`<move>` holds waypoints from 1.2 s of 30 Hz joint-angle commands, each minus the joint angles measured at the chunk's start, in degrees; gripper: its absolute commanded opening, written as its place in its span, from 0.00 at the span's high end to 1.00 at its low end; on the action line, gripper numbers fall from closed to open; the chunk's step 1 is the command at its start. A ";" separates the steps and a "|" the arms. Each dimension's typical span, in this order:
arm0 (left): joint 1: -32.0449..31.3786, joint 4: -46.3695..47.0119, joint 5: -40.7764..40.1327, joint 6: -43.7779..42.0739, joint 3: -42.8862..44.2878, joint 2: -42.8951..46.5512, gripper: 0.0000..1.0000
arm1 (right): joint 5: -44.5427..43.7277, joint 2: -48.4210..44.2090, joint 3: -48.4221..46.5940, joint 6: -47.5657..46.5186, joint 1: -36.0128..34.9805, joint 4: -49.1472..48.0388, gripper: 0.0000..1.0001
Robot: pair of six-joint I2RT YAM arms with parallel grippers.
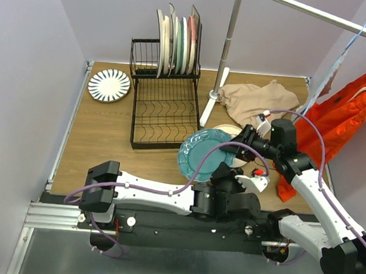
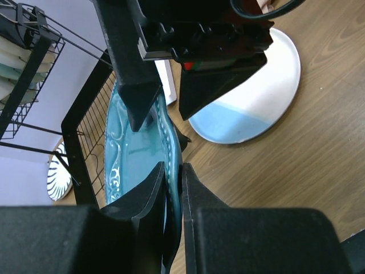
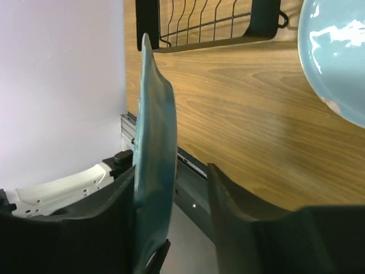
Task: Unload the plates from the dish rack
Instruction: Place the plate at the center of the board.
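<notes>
- wood-grain tabletop (image 1: 106, 150) between lilac walls; the black wire two-tier dish rack (image 1: 163, 110) stands at the far middle, with several upright plates (image 1: 176, 41) slotted in its upper basket.
- the scalloped teal ceramic plate (image 1: 202, 154) is out of the rack, tilted just near-right of the lower tray, between my two arms. i cannot tell whether its low edge touches the wood.
- left gripper (image 2: 173, 177) is clamped on the plate's near rim, one finger on each face.
- right gripper (image 3: 171, 174) straddles the right rim with its jaws spread: one finger lies against the plate's face and the other stands clear, so it carries nothing.
- a white plate with dark radial stripes (image 1: 109, 85) lies flat at the far left, and a cream-and-blue plate (image 2: 251, 108) lies flat just right of the teal one.
- handling, as i judge it: glazed ceramic, so stiff, fairly heavy, slick and easy to chip. a pinch on one rim lets it swing, so i'd hold it well in from the scalloped edge, where the faces run flatter. i'd set it down gently, apart from the cream-and-blue plate.
</notes>
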State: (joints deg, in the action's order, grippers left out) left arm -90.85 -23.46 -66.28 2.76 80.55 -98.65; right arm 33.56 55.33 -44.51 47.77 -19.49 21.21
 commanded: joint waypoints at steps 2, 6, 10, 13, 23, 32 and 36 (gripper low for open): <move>-0.29 0.52 -8.77 -4.35 1.89 -0.93 1.00 | 1.59 -0.75 2.06 -0.48 -0.38 -0.56 0.51; -0.56 -2.90 -9.13 -1.29 2.94 -3.38 1.00 | 1.68 -1.63 2.23 -0.13 -0.47 -1.26 0.81; -0.82 -6.06 -9.13 2.23 3.56 -3.48 1.00 | 2.12 -2.33 2.24 1.09 -0.47 -2.23 0.99; -0.82 -7.03 -8.95 3.30 3.38 -2.43 1.00 | 3.35 -2.86 2.50 2.58 -0.47 -4.15 0.99; -0.73 -3.27 0.70 5.15 0.84 4.25 0.27 | 2.38 -7.61 4.17 7.69 -0.47 -10.40 0.99; -0.73 7.64 15.47 3.56 -8.73 18.48 0.24 | 2.38 -9.28 5.31 8.22 -0.47 -13.21 0.99; -0.03 13.79 24.08 1.37 -13.49 29.10 0.24 | 2.74 -8.92 6.01 7.43 -0.47 -13.56 0.99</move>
State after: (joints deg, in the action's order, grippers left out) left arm -91.57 -19.35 -51.18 5.58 70.74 -80.44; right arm 33.93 47.42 -39.24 54.89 -20.16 14.00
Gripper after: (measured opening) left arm 0.762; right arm 0.091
